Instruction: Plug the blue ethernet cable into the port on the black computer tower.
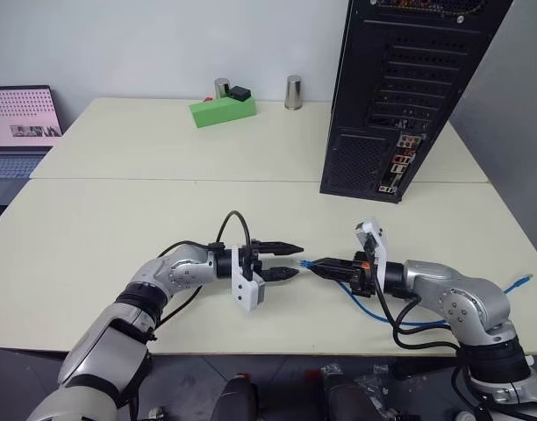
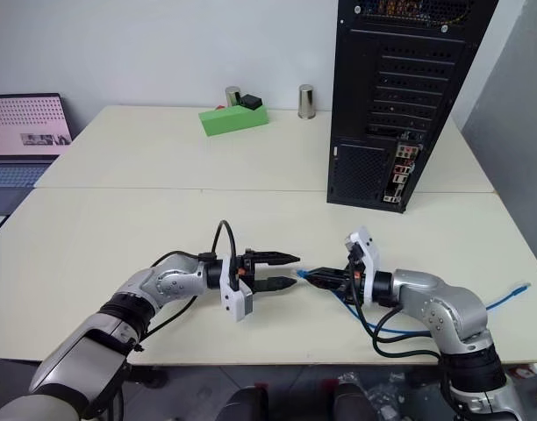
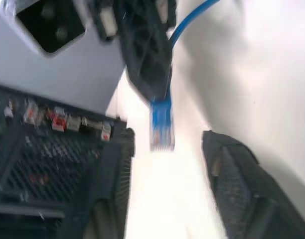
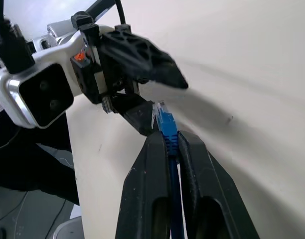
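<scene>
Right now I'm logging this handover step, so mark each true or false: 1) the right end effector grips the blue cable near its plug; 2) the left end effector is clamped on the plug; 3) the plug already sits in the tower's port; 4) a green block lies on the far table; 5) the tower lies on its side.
1) True: the right end effector is shut on the blue ethernet cable.
2) False: the left end effector is open, plug just off its tips.
3) False: the black computer tower stands well beyond it.
4) True: green block.
5) False: it stands upright.
</scene>
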{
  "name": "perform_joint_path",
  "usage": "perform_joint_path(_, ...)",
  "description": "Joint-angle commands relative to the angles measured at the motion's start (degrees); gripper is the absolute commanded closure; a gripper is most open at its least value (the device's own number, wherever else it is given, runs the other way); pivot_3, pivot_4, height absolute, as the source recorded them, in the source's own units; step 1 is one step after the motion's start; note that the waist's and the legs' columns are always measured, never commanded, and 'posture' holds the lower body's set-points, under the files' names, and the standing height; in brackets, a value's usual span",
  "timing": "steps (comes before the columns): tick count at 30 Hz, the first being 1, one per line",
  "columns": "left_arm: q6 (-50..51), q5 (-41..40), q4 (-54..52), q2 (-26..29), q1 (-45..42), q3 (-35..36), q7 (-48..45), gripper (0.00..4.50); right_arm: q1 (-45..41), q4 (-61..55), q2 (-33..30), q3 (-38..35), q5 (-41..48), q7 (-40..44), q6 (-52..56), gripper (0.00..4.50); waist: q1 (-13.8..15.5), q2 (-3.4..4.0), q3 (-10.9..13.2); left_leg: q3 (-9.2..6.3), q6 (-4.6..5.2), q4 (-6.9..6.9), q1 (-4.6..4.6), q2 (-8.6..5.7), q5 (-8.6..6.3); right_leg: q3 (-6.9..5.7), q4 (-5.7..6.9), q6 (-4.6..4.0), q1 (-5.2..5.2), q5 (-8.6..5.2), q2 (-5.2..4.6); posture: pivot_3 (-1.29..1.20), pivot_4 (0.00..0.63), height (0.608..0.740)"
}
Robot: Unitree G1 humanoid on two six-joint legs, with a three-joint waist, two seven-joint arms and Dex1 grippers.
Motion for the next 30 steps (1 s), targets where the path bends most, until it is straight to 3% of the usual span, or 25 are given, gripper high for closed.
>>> perform_joint_path(1, 22.7, -21.4, -9.2, -1.2, 4.3, 3.1, -14.3, 1.15, 2.6, -4.8, -1.0, -7.6, -2.7, -5.7, -5.7, 4.50, 0.0, 0.00, 0.0, 0.00, 0.00, 0.00, 0.00, 0.01, 0.00, -0.01, 0.00, 0.00, 0.00, 0.00, 0.01, 0.00, 0.150, 0.740)
perform_joint_path(4, 41.3, -29.2, -16.1, -3.5, 5.5, 6.1, -17.5, 0.57, 3.7, -6.7, -0.1, -12.3, -4.9, -11.9, -8.4, 4.50, 0.0, 0.00, 0.0, -0.02, 0.00, -0.01, -0.03, 0.01, 0.00, -0.03, 0.02, 0.00, -0.02, 0.00, 0.00, 0.00, 0.150, 0.740)
perform_joint_path(7, 53.5, -31.2, -20.8, -6.4, 4.5, 8.5, -15.5, 0.57, 4.3, -10.2, 1.5, -13.7, -7.8, -18.7, -8.9, 4.50, 0.0, -0.01, 0.0, -0.04, 0.00, 0.00, -0.02, 0.00, 0.00, -0.04, 0.03, 0.02, 0.00, -0.02, 0.00, 0.00, 0.150, 0.740)
perform_joint_path(13, 71.9, -26.8, -25.4, -11.9, 0.3, 10.1, -7.6, 0.57, 0.0, -10.6, 9.9, -12.3, -17.6, -36.1, -11.0, 4.50, -0.3, 0.00, 0.0, -0.04, 0.00, 0.00, 0.00, 0.00, 0.00, 0.00, 0.03, 0.02, -0.01, -0.02, 0.04, 0.00, 0.150, 0.740)
perform_joint_path(20, 76.1, -23.1, -28.2, -19.2, -4.4, 12.7, 0.3, 0.57, -8.3, -3.3, 19.0, -14.3, -23.2, -48.0, -13.4, 4.50, -0.4, 0.00, 0.0, -0.03, -0.01, -0.03, -0.06, -0.01, 0.01, 0.03, 0.02, -0.01, -0.09, 0.00, 0.04, 0.00, 0.150, 0.740)
perform_joint_path(30, 76.6, -21.0, -28.2, -23.9, -5.0, 13.7, 2.1, 0.57, -13.0, 2.6, 18.9, -18.1, -22.8, -49.2, -14.7, 4.50, -0.1, 0.01, 0.0, 0.02, -0.01, -0.04, -0.13, -0.02, 0.01, 0.08, 0.02, -0.01, -0.19, 0.00, 0.02, 0.00, 0.150, 0.740)
